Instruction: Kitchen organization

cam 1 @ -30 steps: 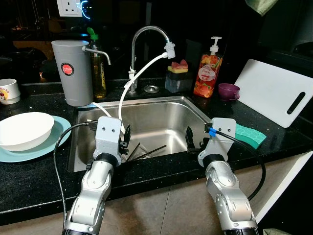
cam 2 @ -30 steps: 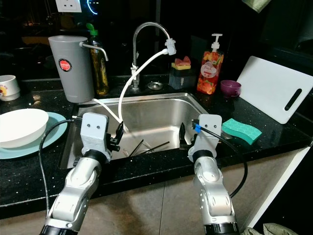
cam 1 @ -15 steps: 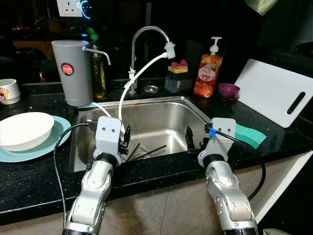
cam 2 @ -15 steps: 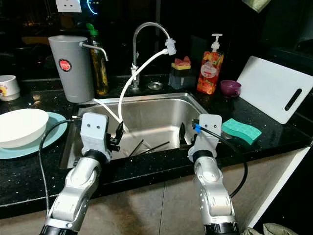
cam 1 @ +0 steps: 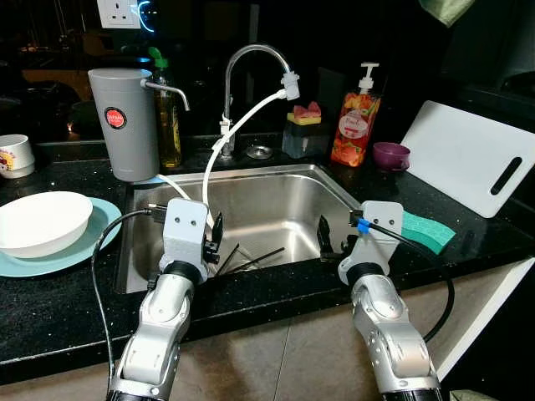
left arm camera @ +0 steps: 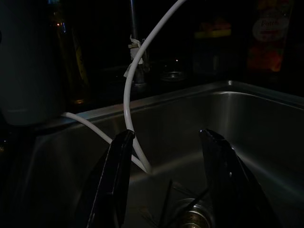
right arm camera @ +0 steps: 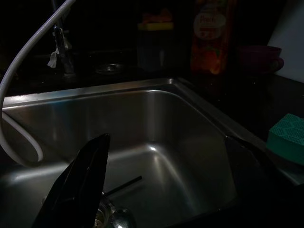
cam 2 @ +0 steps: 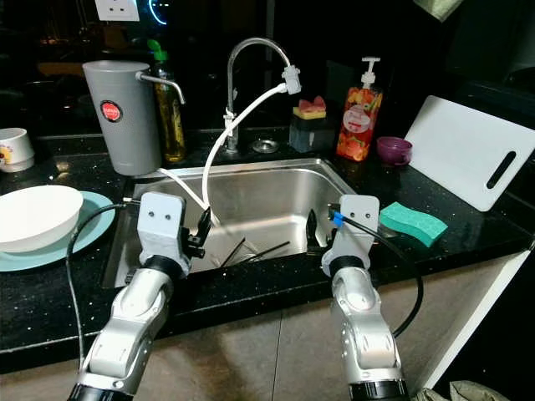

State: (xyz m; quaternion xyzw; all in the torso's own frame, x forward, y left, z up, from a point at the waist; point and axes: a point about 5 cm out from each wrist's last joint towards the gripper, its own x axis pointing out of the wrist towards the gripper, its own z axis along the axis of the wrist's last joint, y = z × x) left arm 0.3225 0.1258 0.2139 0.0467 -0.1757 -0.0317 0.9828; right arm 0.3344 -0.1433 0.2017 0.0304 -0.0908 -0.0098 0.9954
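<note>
Several dark chopsticks [cam 1: 255,257] lie on the bottom of the steel sink [cam 1: 276,180], near the drain [left arm camera: 190,219]. My left gripper [cam 1: 216,238] hovers over the sink's front left part, open, nothing between its fingers [left arm camera: 116,175]. My right gripper [cam 1: 324,240] hangs over the front right part, also open and empty, its fingers [right arm camera: 83,183] spread wide above one chopstick [right arm camera: 122,185]. On the counter to the left, a white bowl [cam 1: 40,221] rests on a teal plate [cam 1: 79,246].
A white hose [cam 1: 230,138] runs from the faucet [cam 1: 251,58] down into the sink. Behind stand a grey canister [cam 1: 125,121], oil bottle [cam 1: 170,125], soap bottle [cam 1: 355,121], purple cup [cam 1: 389,155]. Green sponge [cam 1: 426,230], white cutting board [cam 1: 468,167] at right; mug [cam 1: 15,155] far left.
</note>
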